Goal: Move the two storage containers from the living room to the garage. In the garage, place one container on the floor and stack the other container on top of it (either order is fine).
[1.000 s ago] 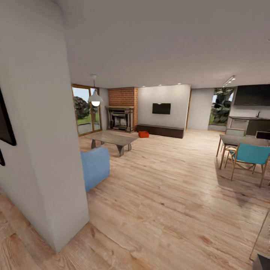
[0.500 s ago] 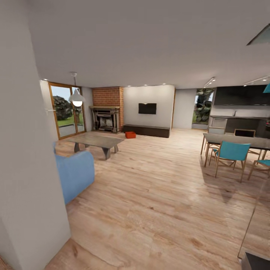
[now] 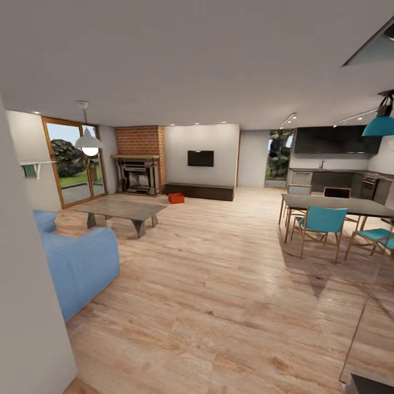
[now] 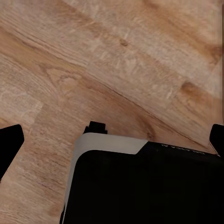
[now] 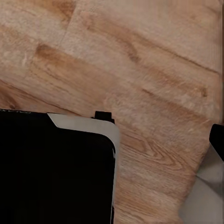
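Observation:
Far across the living room, an orange-red storage container [image 3: 175, 198] sits on the light wood plank floor [image 3: 219, 284], just in front of the left end of the long dark bench [image 3: 200, 191]. At this distance I cannot tell whether it is one box or two. In the left wrist view my left gripper [image 4: 113, 140] is open, its black fingertips [image 4: 9, 142] spread to both picture edges over bare planks. The right gripper [image 5: 112, 140] also hangs over the planks, with one fingertip [image 5: 218, 139] at the picture edge and nothing held.
A white wall corner [image 3: 24, 306] stands close on the left, with a blue sofa [image 3: 79, 262] and a low coffee table [image 3: 121, 210] beyond it. On the right are a dining table [image 3: 339, 204] and teal chairs [image 3: 320, 221]. Brick fireplace [image 3: 138, 172] and TV [image 3: 200, 158] lie far ahead.
The head camera has advanced and swung past the wall corner, so the whole picture has shifted and more of the room shows. The container has not moved.

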### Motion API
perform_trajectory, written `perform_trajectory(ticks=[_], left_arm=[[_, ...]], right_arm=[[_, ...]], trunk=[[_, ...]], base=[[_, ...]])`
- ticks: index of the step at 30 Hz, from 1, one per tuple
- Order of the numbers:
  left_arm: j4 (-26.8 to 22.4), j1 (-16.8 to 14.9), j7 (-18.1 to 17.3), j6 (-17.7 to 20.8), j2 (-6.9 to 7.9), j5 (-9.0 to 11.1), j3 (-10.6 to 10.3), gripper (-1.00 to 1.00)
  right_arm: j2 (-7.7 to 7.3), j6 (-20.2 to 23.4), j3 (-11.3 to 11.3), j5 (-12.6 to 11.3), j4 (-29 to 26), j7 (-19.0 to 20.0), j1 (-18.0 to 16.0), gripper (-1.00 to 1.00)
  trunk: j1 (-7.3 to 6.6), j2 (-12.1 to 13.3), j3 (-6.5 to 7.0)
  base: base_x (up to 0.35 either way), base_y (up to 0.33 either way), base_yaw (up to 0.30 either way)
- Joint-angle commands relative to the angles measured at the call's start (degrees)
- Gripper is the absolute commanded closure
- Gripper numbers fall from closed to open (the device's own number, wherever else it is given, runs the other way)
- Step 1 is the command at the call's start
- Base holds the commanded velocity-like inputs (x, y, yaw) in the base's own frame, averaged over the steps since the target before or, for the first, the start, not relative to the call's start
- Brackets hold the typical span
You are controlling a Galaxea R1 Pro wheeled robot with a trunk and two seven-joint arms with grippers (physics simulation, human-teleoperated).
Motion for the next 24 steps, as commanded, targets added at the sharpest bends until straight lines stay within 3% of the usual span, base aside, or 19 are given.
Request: perform_trajectory(ticks=[1, 24], left_arm=[[0.01, -0.02, 0.05, 0.18, 0.0, 0.58, 0.18, -1.0], [-0.05, -0.02, 0.05, 0.75, -0.16, 0.48, 0.14, -1.0]], right_arm=[[0.0, -0.31, 0.45, -0.12, 0.18, -0.07, -0.03, -1.0], [0.0, 0.13, 0.56, -0.37, 0.16, -0.04, -0.04, -1.0]], trunk=[[0.05, -0.02, -0.01], [0.05, -0.02, -0.01]], base=[[0.323, 0.0, -0.008], [0.323, 0.0, -0.001]])
